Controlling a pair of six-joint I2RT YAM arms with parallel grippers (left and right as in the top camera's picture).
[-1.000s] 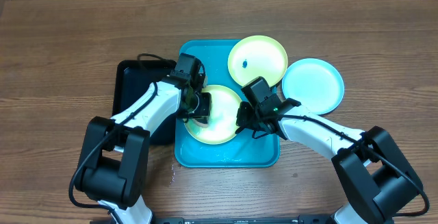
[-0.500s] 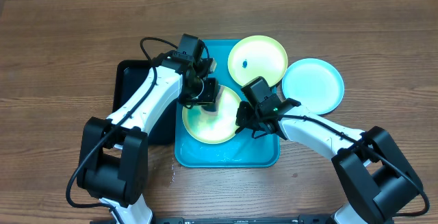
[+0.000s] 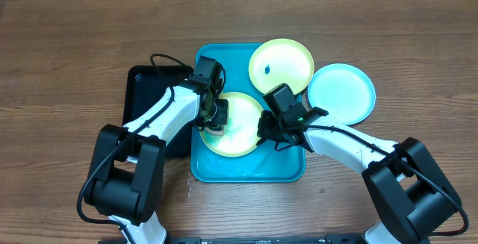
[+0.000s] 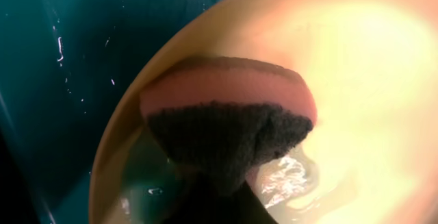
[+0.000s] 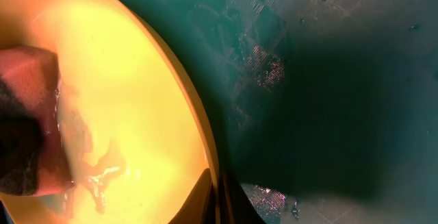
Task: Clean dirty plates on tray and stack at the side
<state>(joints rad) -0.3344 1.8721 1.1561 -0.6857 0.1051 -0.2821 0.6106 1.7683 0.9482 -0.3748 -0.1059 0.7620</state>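
Overhead, left gripper (image 3: 214, 119) is pinching a sponge (image 4: 229, 114), scrubbing the near plate (image 3: 245, 136) lying in the tray (image 3: 246, 171), while right gripper (image 3: 264, 136) is clamping its right rim; the next move is probably calling for sweeping the sponge rightward.

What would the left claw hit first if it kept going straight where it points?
The left claw points down, gripping a sponge that seems to rest on the wet yellow-green plate, so that plate comes first.
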